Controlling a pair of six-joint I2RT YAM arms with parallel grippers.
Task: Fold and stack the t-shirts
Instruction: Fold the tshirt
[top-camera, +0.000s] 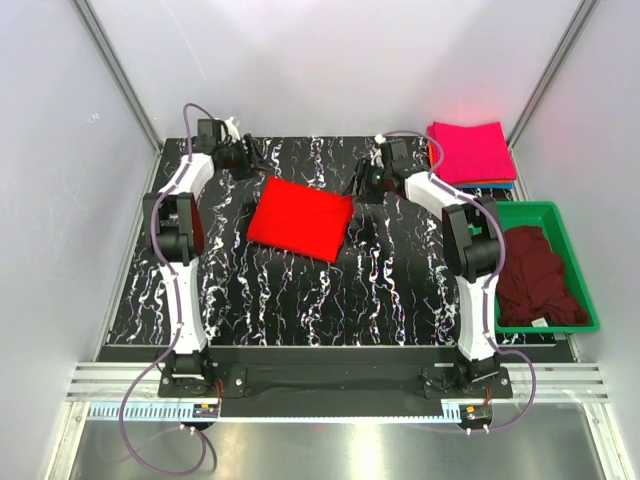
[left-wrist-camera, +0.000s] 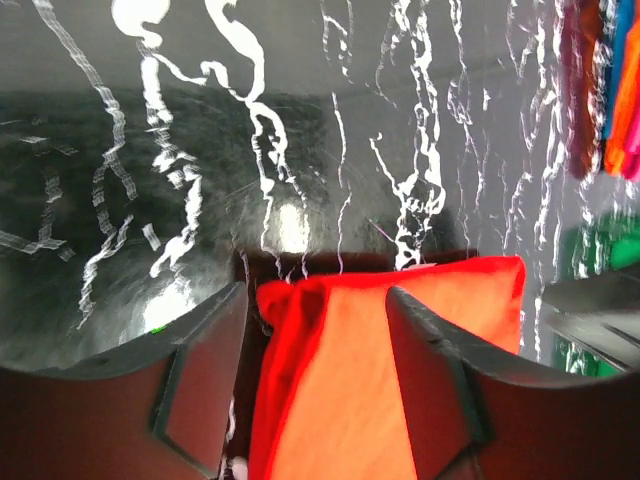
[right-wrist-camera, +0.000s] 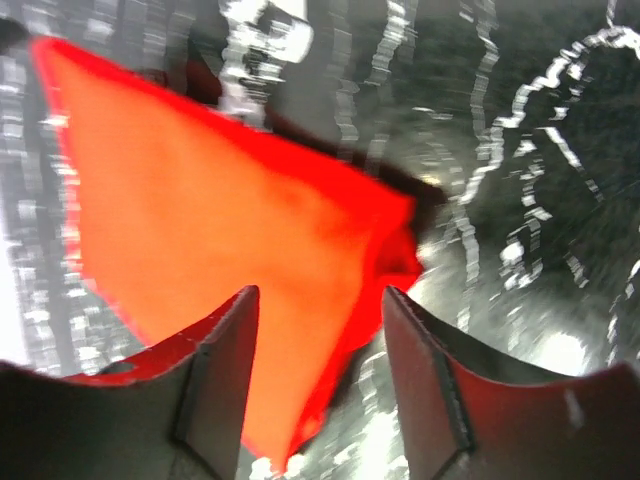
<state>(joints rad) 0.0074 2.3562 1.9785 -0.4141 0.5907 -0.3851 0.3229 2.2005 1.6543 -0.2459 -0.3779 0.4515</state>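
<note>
Three shirts on the board, and here is where you stand. The red t-shirt (top-camera: 300, 218) lies folded into a flat rectangle, a little skewed, on the far half of the black marbled table (top-camera: 300, 300), between your two arms. Your left gripper (top-camera: 250, 158) sits low, just off the shirt's far left corner. On the left wrist view its fingers (left-wrist-camera: 205, 385) stand well apart with nothing pinched, and the red cloth lies flat on the table beyond the gap. Your right gripper (top-camera: 362, 180) is just off the far right corner. Its fingers (right-wrist-camera: 215, 385) are spread the same way, with the shirt's corner showing between them and no cloth clamped. So both hands are free and the red shirt rests on its own. Over at the far right corner, the magenta t-shirt (top-camera: 471, 150) is folded square on top of a pile (top-camera: 490, 185) whose orange and blue edges peek out beneath it. Nearer you on the right, the maroon t-shirt (top-camera: 535, 278) lies crumpled and unfolded inside the green bin (top-camera: 560, 212), just beside your right arm and well apart from the red one.
</note>
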